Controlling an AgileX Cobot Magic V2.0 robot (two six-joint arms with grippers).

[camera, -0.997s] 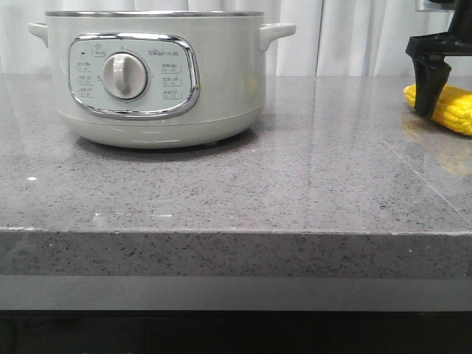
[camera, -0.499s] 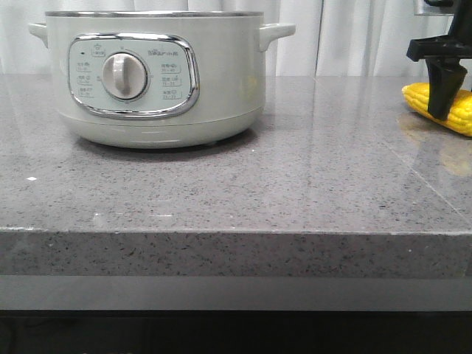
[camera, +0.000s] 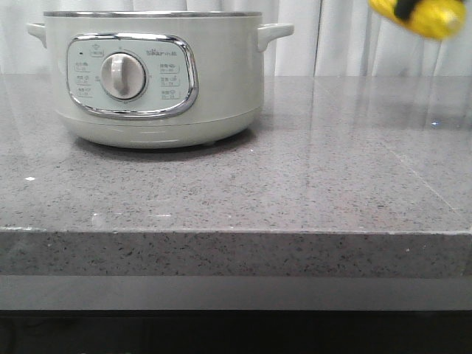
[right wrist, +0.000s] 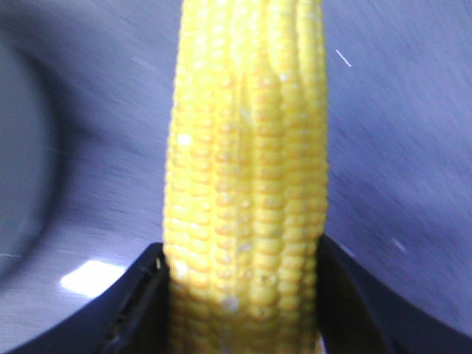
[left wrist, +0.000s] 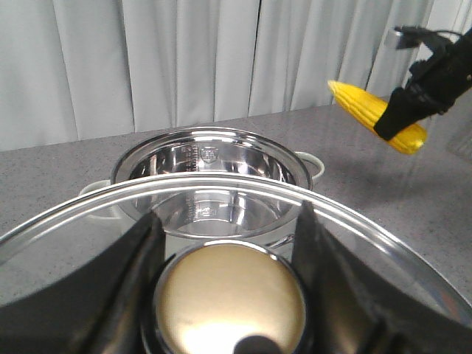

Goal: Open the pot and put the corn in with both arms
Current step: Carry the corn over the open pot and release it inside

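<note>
Corn (camera: 428, 16) is now up off the worktop (camera: 295, 184), clamped in R gripper (right wrist: 243, 295), L gripper (left wrist: 228, 295) clamped on lid (left wrist: 354, 236) knob above open pot (camera: 155, 74), so drop-in's next.

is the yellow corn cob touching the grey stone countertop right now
Apart. In the front view the bright yellow corn cob is high above the grey speckled countertop, with white curtain visible between them.
</note>
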